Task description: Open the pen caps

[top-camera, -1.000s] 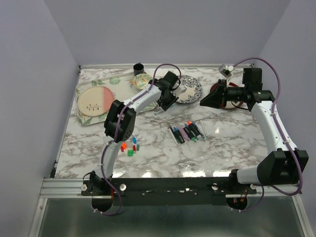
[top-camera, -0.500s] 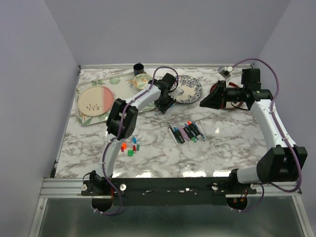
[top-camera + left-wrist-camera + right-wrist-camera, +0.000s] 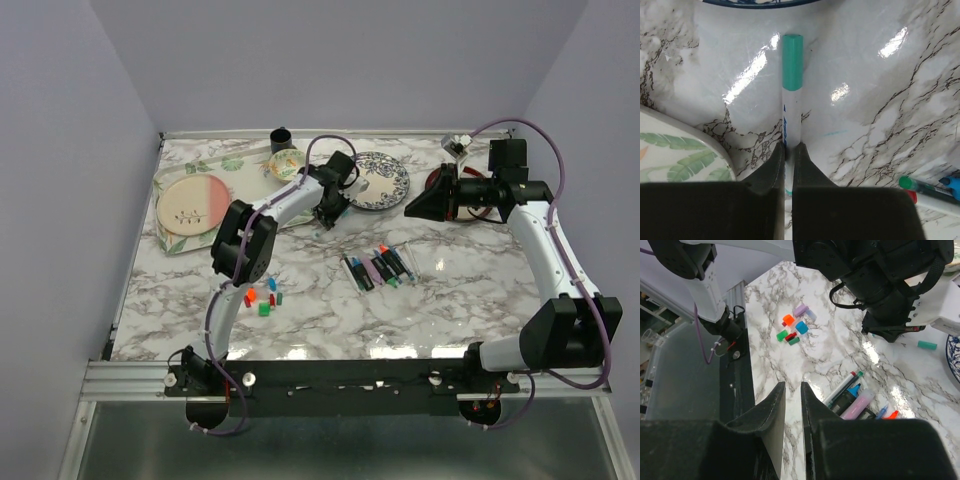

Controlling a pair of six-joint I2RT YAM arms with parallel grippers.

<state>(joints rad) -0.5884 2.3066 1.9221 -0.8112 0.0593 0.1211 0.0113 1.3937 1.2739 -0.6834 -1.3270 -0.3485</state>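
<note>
Since the frame a second ago, the left gripper (image 3: 788, 147) has drawn slightly leftward along the near side of the blue-patterned plate (image 3: 385, 180), while the right arm has hardly shifted. In the left wrist view its fingers are clamped on the white barrel of a thin pen (image 3: 791, 117). The grip sits low on the barrel, so the teal cap (image 3: 792, 62) sticks out free beyond the fingertips and points toward the plate's rim. That hold looks chosen to leave the whole cap exposed for the other arm to take. Whether the pen rests on the worktop (image 3: 450, 300) or is lifted just off it cannot be told. A leaf-printed tray (image 3: 680, 155) lies just beside the gripper on its left. The right gripper (image 3: 793, 387) hangs raised at the far right with its fingers nearly together and nothing between them, aimed across toward the left arm, probably waiting to come in for the pull. Loose caps (image 3: 263, 299) already sit in a small cluster near the left arm's base, well apart from the other pens (image 3: 380, 268) laid side by side mid-worktop. This capped pen therefore seems to be among the last to open.
</note>
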